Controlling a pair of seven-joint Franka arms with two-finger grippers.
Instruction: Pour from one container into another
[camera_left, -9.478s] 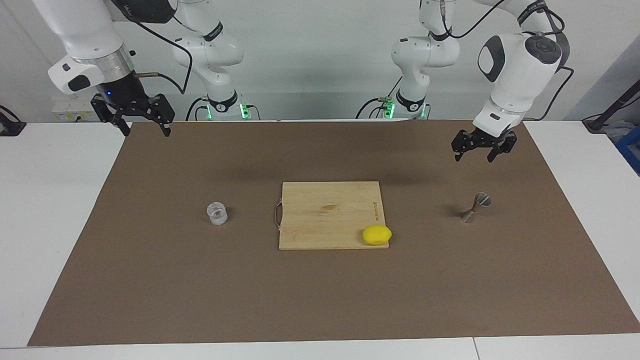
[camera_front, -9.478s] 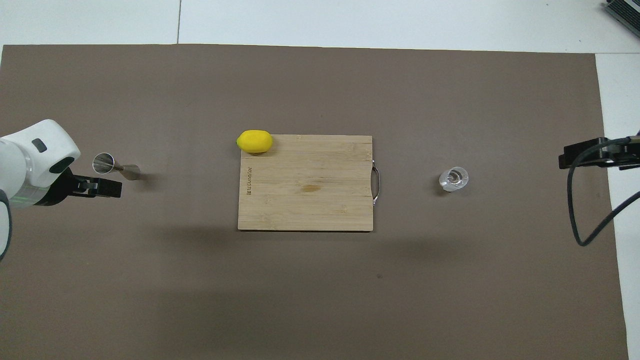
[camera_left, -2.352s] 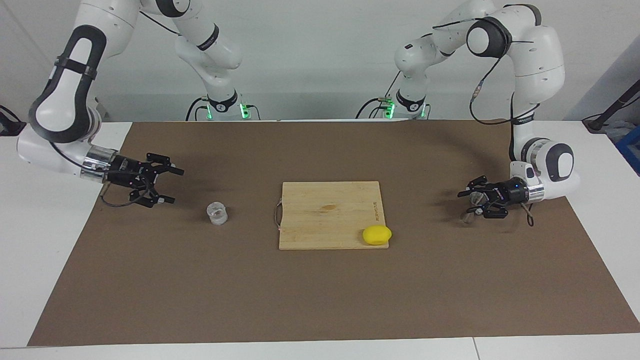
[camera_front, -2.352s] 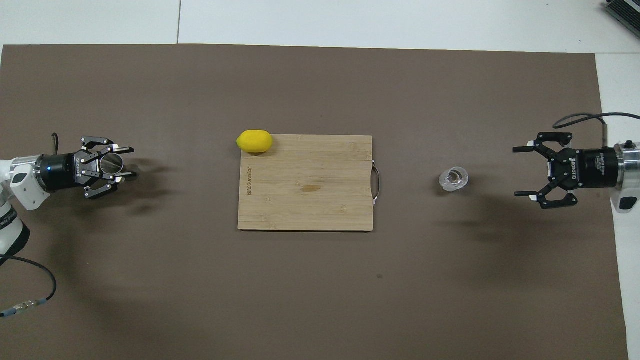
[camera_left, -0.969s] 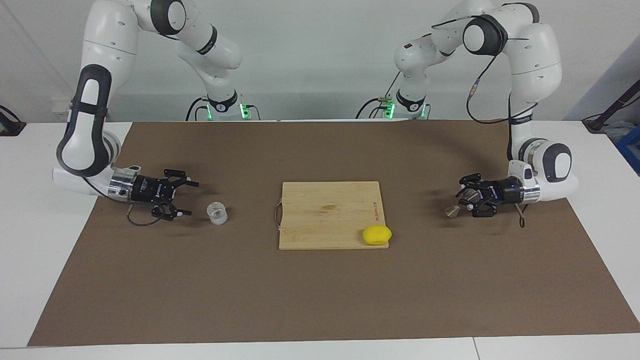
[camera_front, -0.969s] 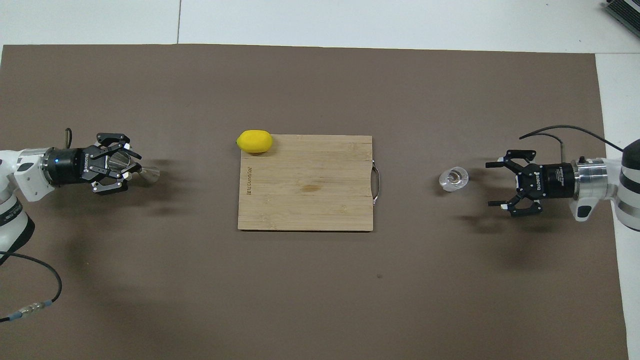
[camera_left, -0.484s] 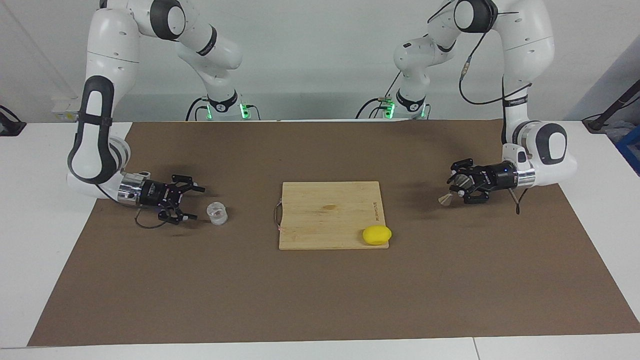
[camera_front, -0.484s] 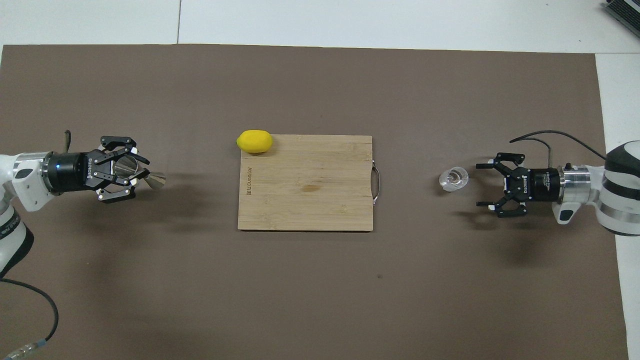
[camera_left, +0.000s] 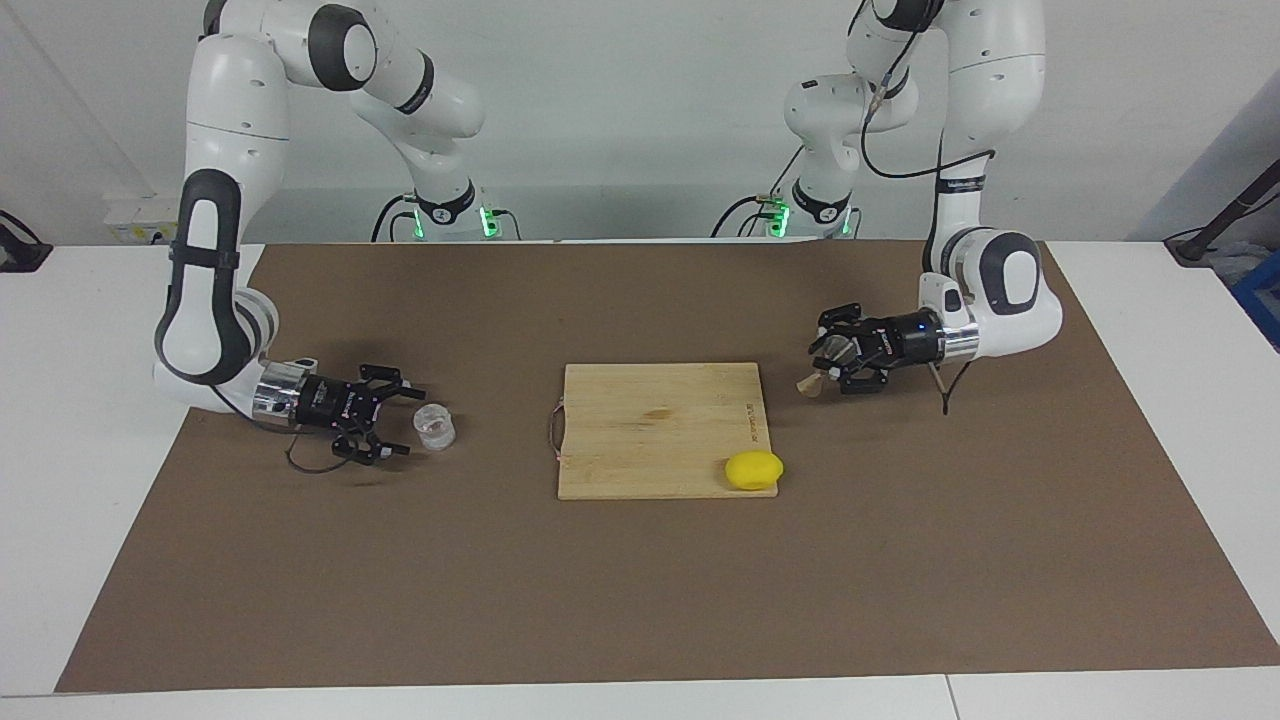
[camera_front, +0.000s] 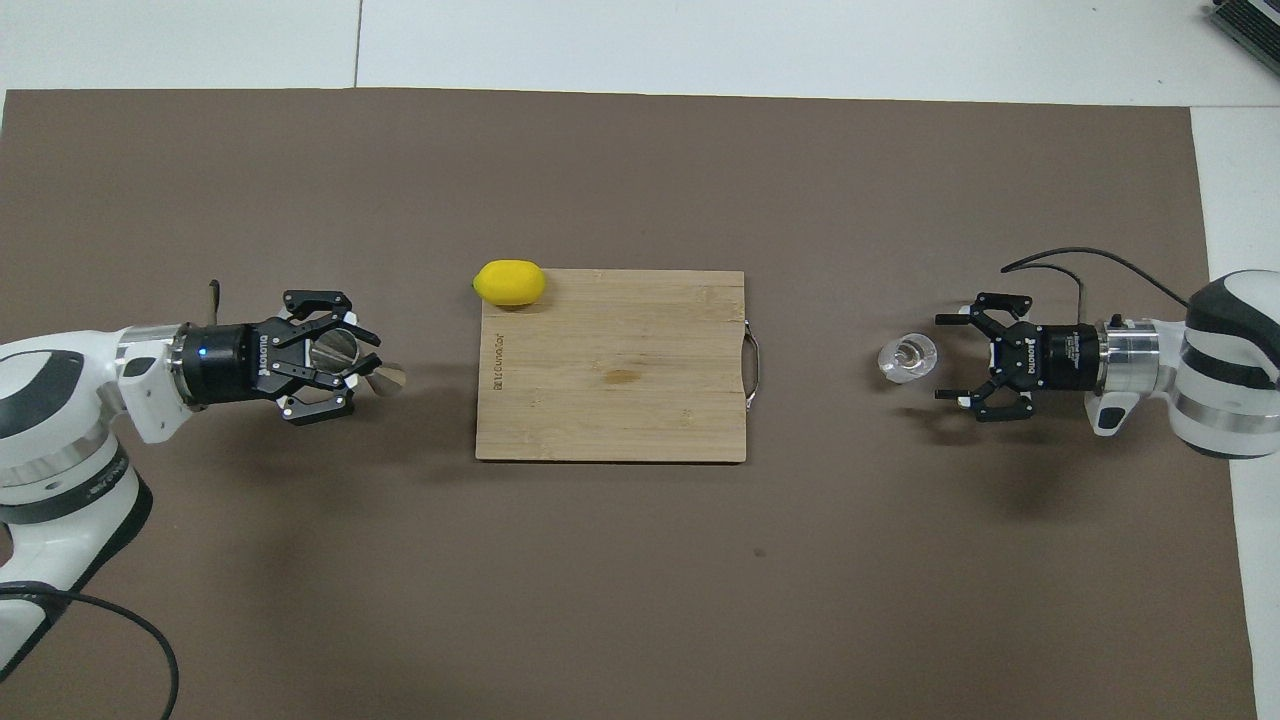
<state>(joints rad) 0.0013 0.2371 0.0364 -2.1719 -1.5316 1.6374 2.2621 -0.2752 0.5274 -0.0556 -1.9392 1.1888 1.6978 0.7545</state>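
Gripping jigger (camera_left: 822, 368) (left gripper (camera_left: 838, 362)), glass (camera_left: 435, 428) untouched

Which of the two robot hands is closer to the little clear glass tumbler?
The right gripper, fingers open, sits just beside the small clear glass tumbler. The left gripper holds the steel hourglass jigger just short of the wooden cutting board.

Legible markings: white "ROBOTIQ" lettering on the black body of the left gripper (camera_front: 340, 365) just back of its fingers, likewise on the right gripper (camera_front: 962, 358); a burned-in mark along the cutting board (camera_front: 640, 400) edge cannot be read.
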